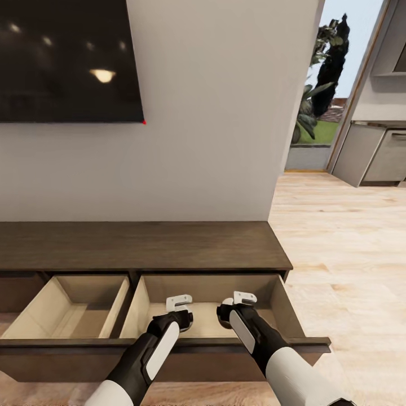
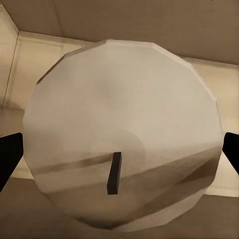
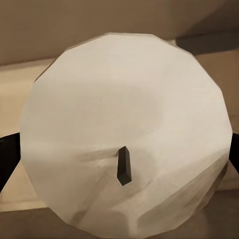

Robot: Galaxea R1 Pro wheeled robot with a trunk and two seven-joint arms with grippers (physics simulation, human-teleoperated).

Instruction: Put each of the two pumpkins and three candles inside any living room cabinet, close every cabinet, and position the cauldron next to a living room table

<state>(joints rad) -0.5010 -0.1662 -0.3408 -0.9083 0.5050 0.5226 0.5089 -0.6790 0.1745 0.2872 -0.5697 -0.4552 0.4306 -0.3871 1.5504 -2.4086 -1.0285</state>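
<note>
The long dark-brown cabinet stands against the wall with two pale-lined drawers pulled out. Both arms reach down into the right drawer. My left gripper is shut on a grey-beige candle; in the left wrist view its round top with a short dark wick sits between the two black fingers. My right gripper is shut on a second candle, also seen from above in the right wrist view, with dark fingers on either side. The left drawer looks bare inside.
A dark TV screen hangs on the wall above the cabinet. To the right is light wood floor, a glass door with plants outside, and grey kitchen cupboards. The open drawer front juts toward me.
</note>
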